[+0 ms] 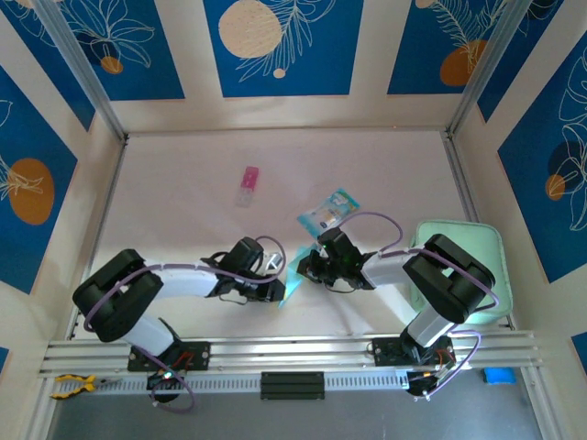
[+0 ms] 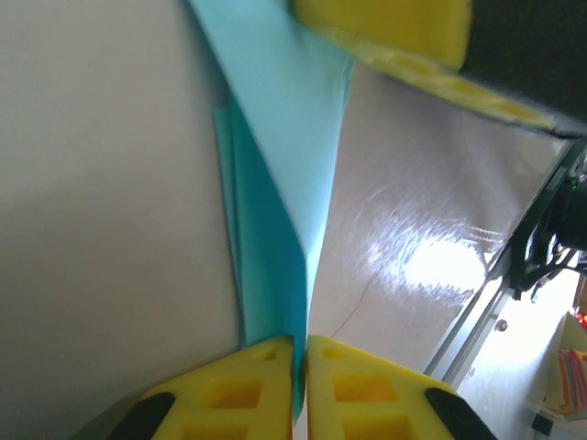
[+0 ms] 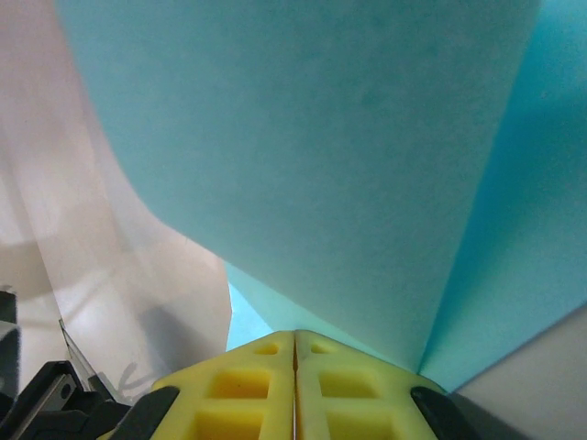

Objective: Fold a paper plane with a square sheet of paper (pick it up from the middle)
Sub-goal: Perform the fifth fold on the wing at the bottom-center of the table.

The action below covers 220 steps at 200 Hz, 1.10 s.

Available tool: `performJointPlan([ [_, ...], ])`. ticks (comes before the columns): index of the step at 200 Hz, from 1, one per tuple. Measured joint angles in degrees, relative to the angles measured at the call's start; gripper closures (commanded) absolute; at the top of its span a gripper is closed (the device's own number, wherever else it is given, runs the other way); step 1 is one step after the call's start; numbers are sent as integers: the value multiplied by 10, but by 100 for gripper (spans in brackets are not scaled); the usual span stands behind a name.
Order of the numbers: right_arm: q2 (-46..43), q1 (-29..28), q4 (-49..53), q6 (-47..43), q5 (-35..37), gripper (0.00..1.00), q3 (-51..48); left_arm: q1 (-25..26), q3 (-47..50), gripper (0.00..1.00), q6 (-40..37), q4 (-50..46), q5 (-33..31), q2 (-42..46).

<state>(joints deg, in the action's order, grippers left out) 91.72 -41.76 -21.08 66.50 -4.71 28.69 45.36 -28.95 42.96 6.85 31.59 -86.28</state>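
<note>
Seen from above, my left gripper [image 1: 278, 291] and right gripper [image 1: 307, 267] cover most of the square sheet of paper [image 1: 292, 280]; its creases cannot be made out. At my right wrist the sheet runs off the top and right edges. The pink item [image 1: 248, 186] is too small to identify. My right arm hides part of the mint pad [image 1: 486, 240].

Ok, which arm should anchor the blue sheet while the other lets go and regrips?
Right, probably. The right claw is shut and still on the square sheet of paper, so it should hold. The left claw is part open and moving.
</note>
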Motion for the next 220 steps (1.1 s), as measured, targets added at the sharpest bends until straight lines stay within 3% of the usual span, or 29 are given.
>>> performJointPlan([
  [33, 0, 2, 0, 0, 0, 90, 0, 0, 6, 100, -3, -12, 2, 0],
  [67, 0, 2, 0, 0, 0, 91, 0, 0, 11, 100, 1, -4, 4, 0],
  [78, 0, 2, 0, 0, 0, 90, 0, -1, 15, 94, 3, -1, 4, 0],
  [106, 0, 3, 1, 0, -2, 91, 0, -2, 21, 93, 7, 9, 6, 0],
  [140, 0, 4, 1, 0, -3, 91, 0, -2, 25, 100, 14, 12, 8, 2],
  [175, 1, 5, -2, 0, -5, 91, -1, -2, 34, 90, 20, 10, 8, 14],
  [220, 1, 9, -2, 0, -6, 91, -1, -2, 47, 86, 22, -56, 0, 66],
])
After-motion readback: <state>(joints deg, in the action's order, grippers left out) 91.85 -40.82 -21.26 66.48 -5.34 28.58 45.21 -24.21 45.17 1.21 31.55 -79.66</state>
